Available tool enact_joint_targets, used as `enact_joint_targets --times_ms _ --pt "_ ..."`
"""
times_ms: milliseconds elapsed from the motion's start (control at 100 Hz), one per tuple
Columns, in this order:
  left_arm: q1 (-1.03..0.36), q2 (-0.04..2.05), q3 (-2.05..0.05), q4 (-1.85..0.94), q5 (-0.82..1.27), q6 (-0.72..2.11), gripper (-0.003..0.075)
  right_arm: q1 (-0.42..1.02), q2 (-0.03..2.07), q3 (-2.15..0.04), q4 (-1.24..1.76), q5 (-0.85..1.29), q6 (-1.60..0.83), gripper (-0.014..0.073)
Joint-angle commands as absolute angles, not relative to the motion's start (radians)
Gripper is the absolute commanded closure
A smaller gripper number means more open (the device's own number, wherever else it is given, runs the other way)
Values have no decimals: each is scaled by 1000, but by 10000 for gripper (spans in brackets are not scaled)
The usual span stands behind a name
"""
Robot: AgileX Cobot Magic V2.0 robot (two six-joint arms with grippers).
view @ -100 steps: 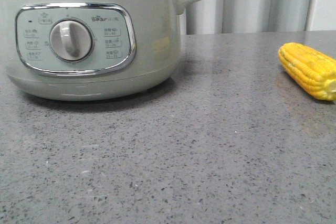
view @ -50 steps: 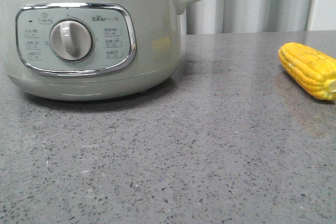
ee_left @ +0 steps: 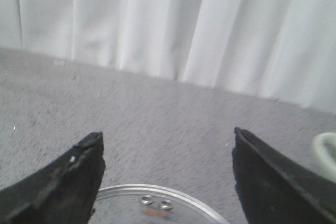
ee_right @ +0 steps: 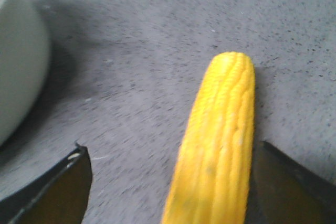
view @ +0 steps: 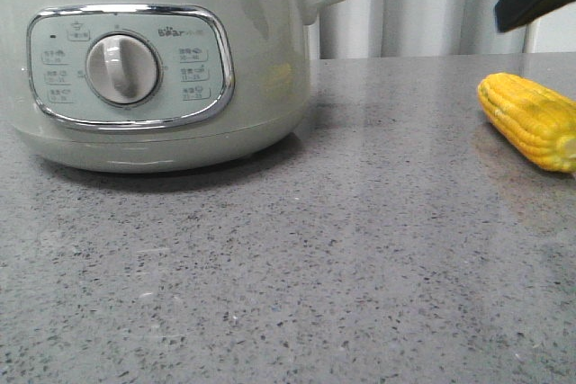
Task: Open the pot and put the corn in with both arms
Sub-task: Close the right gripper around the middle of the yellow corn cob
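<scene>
Right gripper (ee_right: 168, 182), black fingers spread, straddles the short bright yellow corn cob (ee_right: 215, 145) lying on the speckled grey stone countertop (view: 360, 249). Left gripper (ee_left: 168, 177), also spread, hovers above a round glass lid (ee_left: 157, 205). The large pale grey-green electric pot (view: 153, 69) stands well apart from the cob; its contents are not visible.

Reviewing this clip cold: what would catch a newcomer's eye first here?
The big pale green pot with its dial fills the table's far left in the front view. The bright yellow corn lies alone at the right edge, with the open right end effector straddling it from above.
</scene>
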State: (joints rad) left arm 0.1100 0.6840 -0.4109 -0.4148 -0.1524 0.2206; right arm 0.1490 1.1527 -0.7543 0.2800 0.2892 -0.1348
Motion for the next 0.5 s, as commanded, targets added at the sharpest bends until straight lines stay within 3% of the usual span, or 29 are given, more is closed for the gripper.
enact_joint_targets --times_ms 0,190,280,350,490 --pt "99 563 -445 -414 -105 216 286 112 1235 -834 280 209 -144 48" --pt "78 362 -445 -414 82 216 313 75 1394 -904 280 270 -144 55" --pt "78 293 -445 -414 145 216 344 75 1440 -925 284 330 -144 116" --pt "78 251 -445 -417 170 216 398 75 1459 -940 306 372 -144 225" --pt "78 190 -445 -422 175 216 575 75 1425 -979 343 395 -144 585"
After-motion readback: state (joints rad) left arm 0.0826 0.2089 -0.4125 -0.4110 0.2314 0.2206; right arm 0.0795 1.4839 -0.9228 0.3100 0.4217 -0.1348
